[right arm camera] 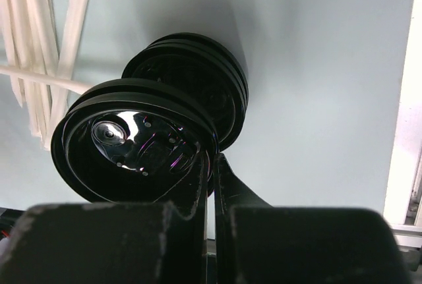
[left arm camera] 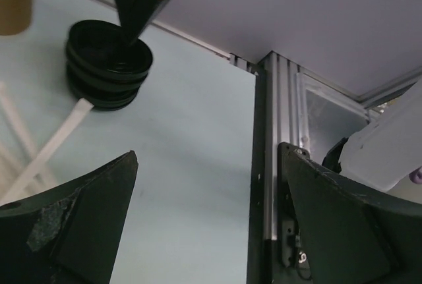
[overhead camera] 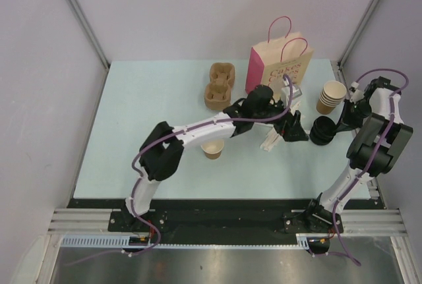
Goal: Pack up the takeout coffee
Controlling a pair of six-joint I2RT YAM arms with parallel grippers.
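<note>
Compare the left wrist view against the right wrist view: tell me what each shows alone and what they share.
Left wrist only: the open left gripper, a beige cup, the table's rail. Right wrist only: one lid held apart, pinched at its rim. Both: the right gripper, the lid stack, white straws.
</note>
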